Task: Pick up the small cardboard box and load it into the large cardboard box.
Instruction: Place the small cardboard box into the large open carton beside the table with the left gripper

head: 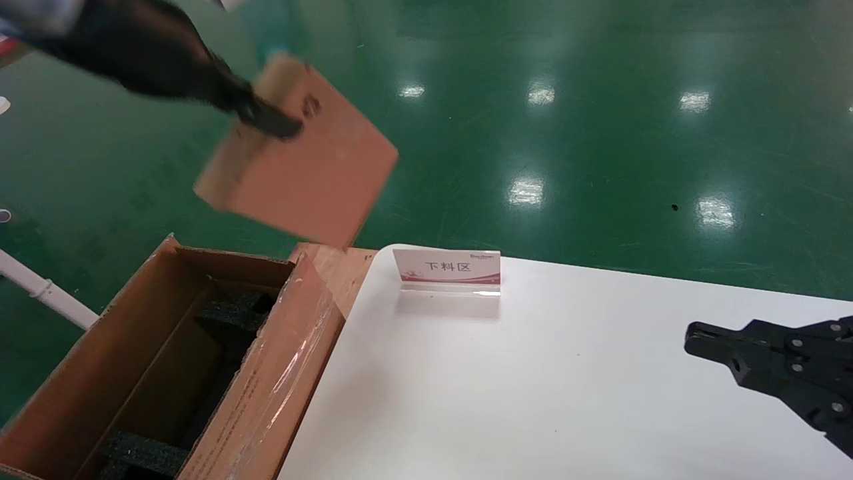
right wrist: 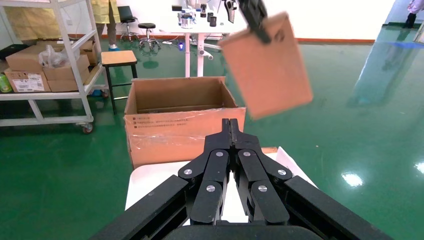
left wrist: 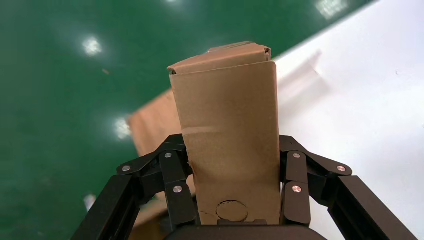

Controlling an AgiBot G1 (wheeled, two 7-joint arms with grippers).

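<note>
- The left black tool [head: 270, 120] was clenched on one short edge of the flat, rectangular, reddish-brown small cardboard box [head: 303, 157], which hung tilted in the air at the far left, clear of everything below it.
- In the left wrist view the black fingers [left wrist: 295, 187] pressed both broad faces of that box [left wrist: 227, 135], so the grip looked firm.
- The step in hand appeared to be the carry: the box was lifted but not yet loaded.
- The long brown corrugated large cardboard box [head: 106, 363] stood open at the near left, beyond the left edge of the white table [head: 533, 387], with black foam blocks [head: 230, 320] inside.
- The next move probably called for bringing the box nearer and lower, lining it up with the long opening between the foam.
- The tape-covered rim flap [head: 286, 353] leaned at the table side and might catch a corner; open room lay above the carton.
- The right black tool [right wrist: 230, 127] rested clenched and empty over the near right of the table, well apart from a small white sign card [head: 446, 267] standing near the far edge.
</note>
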